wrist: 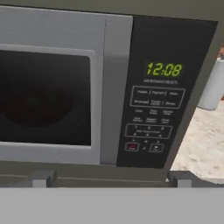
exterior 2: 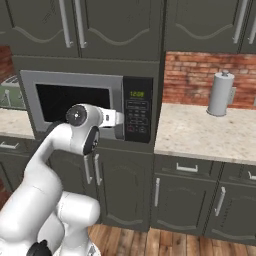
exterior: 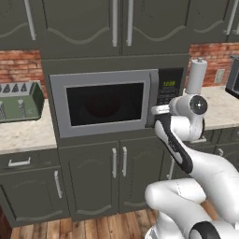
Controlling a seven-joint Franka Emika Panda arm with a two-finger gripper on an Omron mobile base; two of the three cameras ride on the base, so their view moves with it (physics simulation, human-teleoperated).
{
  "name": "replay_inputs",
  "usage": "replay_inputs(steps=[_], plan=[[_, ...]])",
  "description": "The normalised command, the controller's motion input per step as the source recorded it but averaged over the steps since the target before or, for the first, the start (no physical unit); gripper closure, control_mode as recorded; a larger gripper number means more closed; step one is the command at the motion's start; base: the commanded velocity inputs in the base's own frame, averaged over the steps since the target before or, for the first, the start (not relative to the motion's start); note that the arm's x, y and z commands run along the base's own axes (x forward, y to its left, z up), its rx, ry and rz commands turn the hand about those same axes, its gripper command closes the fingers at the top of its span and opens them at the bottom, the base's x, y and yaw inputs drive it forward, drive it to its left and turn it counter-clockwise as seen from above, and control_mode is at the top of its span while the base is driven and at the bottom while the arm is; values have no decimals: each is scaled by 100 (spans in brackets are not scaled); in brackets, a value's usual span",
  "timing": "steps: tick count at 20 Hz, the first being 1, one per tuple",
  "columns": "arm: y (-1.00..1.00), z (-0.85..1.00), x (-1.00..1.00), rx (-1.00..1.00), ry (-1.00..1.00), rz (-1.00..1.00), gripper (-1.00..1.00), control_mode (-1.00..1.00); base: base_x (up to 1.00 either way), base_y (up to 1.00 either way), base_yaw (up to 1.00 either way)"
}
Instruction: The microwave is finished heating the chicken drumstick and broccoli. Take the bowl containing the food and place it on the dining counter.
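My fingers (wrist: pixel 109 178) are spread wide with nothing in them, parked right up at the microwave (exterior: pixel 105 102) where the door's right edge meets the black control panel (wrist: pixel 155 109), I figure because that's where the door gets opened. The door is shut, and the bowl (wrist: pixel 37 105) is just a dim reddish round shape behind the dark glass. The drumstick and broccoli are too murky to make out.
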Motion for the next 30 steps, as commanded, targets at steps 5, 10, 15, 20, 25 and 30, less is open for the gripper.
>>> replay_inputs(steps=[5,10,15,20,25,30], plan=[[0,0,57,0,-3,0,-100,-100,0,0,0],[0,0,57,0,0,0,-100,-100,0,0,0],[0,0,60,0,0,0,-100,-100,0,0,0],[0,-1,62,0,0,0,-100,-100,0,0,0],[-6,0,58,0,0,0,-100,-100,0,0,0],[-21,-2,44,0,0,0,-100,-100,0,0,0]])
